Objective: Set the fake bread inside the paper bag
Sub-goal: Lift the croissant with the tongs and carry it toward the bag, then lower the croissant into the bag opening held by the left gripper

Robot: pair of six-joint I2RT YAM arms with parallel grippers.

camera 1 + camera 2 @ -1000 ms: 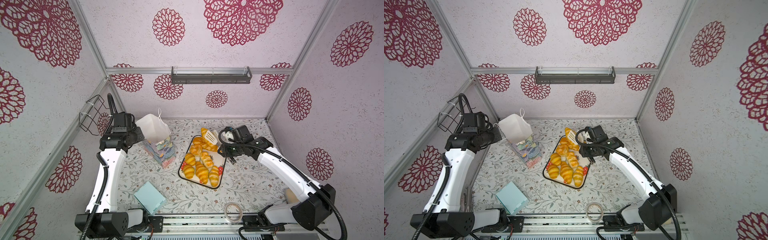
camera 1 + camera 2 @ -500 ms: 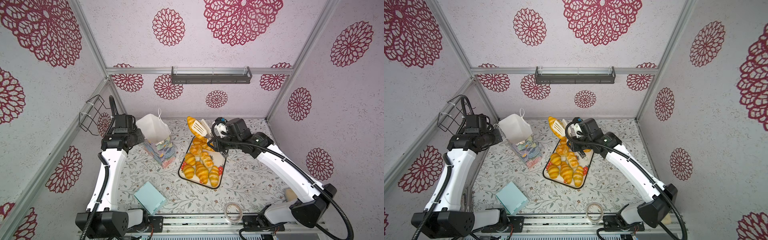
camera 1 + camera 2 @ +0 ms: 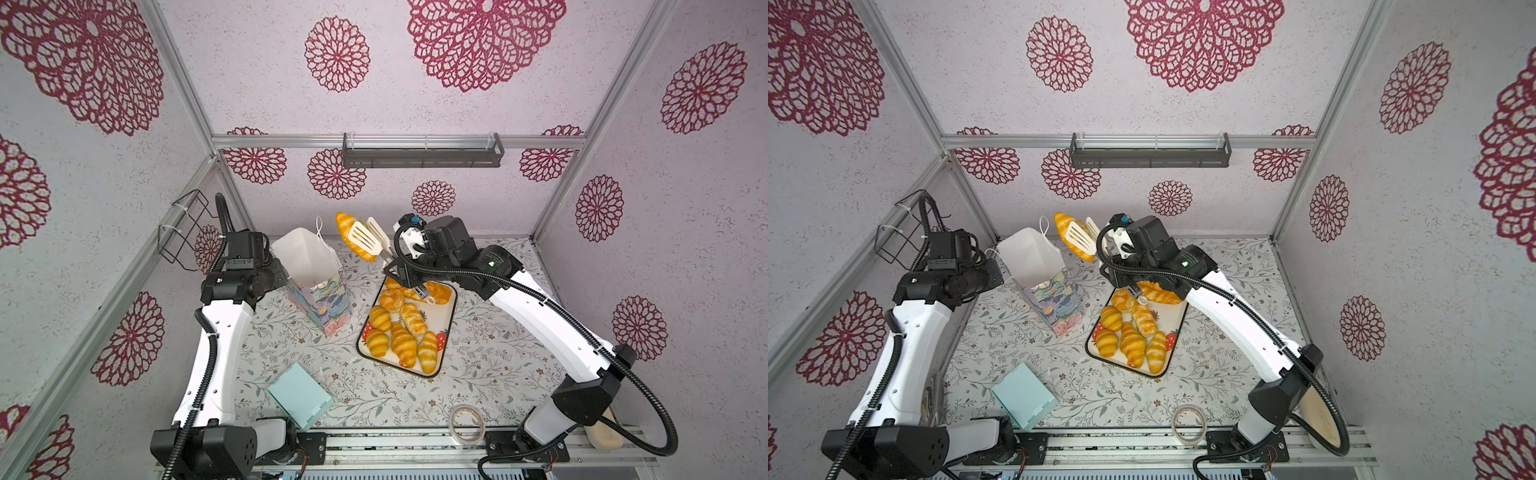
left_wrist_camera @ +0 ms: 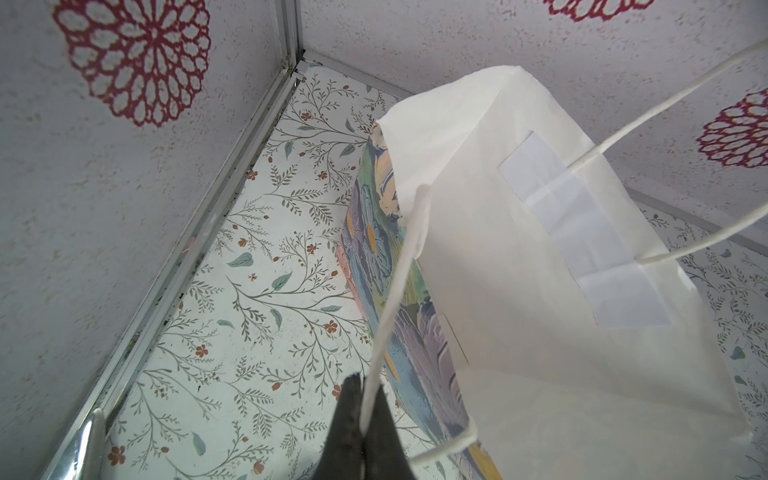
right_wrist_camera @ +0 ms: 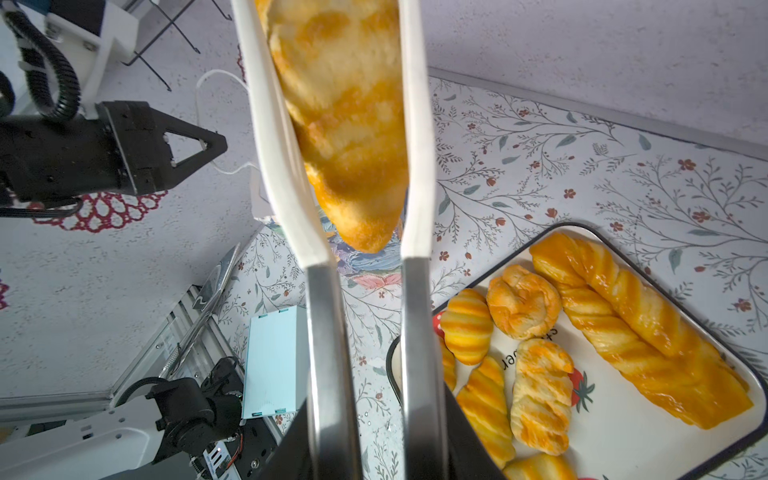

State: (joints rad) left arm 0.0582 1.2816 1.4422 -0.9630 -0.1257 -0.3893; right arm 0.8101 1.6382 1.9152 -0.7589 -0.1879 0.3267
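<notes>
Bread (image 3: pixel 344 223) held in tongs (image 3: pixel 365 241), raised beside the open paper bag (image 3: pixel 303 257).
Right gripper (image 5: pixel 374 436) clamps tongs, left gripper (image 4: pixel 363 399) pinches the bag's cord (image 4: pixel 395 291); centre over the mouth before releasing.

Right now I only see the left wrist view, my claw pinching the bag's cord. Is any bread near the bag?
Observer: Yes. The right claw grips white tongs clamping a croissant, up in the air.
Operator: Over the opening?
Observer: In both top views it sits just right of the paper bag rim, apparently not over it.
Operator: What's on the tray?
Observer: The tray holds six small rolls and one long loaf.
</notes>
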